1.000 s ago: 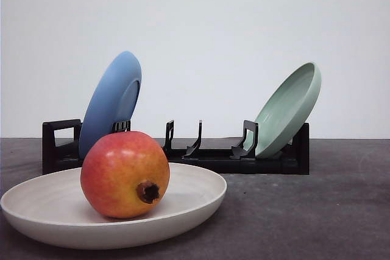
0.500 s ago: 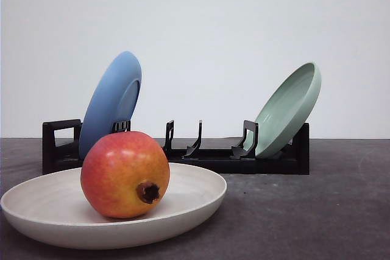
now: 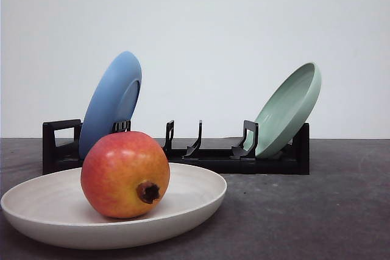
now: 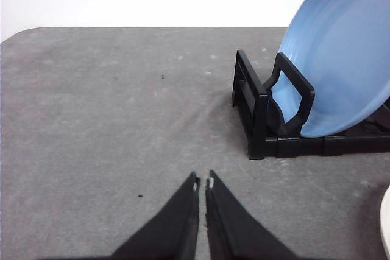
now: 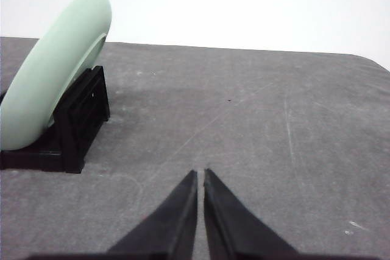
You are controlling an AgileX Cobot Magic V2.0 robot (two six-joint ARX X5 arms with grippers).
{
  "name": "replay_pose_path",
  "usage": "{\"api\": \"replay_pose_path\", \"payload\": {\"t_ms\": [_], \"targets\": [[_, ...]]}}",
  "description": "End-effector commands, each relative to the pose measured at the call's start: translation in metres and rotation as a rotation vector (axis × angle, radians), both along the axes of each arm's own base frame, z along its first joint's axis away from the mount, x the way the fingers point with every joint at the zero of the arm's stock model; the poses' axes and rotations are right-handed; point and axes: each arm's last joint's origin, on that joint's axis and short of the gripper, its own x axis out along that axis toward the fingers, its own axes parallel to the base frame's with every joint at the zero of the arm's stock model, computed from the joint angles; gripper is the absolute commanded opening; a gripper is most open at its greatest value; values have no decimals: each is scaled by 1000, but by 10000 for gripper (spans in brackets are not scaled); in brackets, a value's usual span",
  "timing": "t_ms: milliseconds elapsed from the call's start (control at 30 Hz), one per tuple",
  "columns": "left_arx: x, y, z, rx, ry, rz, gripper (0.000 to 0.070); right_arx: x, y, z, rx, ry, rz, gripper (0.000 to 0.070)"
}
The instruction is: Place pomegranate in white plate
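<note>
The pomegranate (image 3: 125, 175), red fading to orange with its dark calyx facing the camera, rests inside the white plate (image 3: 195, 202) at the near left of the table. No gripper touches either one. In the left wrist view my left gripper (image 4: 203, 182) is shut with nothing in it, above bare grey table beside the rack's blue-plate end; a sliver of the white plate (image 4: 386, 223) shows at the frame's edge. In the right wrist view my right gripper (image 5: 200, 173) is shut and holds nothing, over bare table beside the rack's green-plate end.
A black dish rack (image 3: 213, 153) stands across the back of the table. A blue plate (image 3: 111, 101) leans in its left end and a pale green plate (image 3: 289, 109) in its right end. The grey table (image 3: 317, 211) lies open on the right.
</note>
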Motion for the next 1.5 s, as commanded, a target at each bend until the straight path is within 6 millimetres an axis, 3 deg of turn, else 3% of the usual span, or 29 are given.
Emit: {"api": "replay_pose_path", "payload": {"t_ms": [0,1467], "targets": [[0,0,-4,8,11,1,0,0,0,-1,-1,-5,-2,15],[0,0,-4,8,11,1,0,0,0,-1,-15,-3,-3,15]]}}
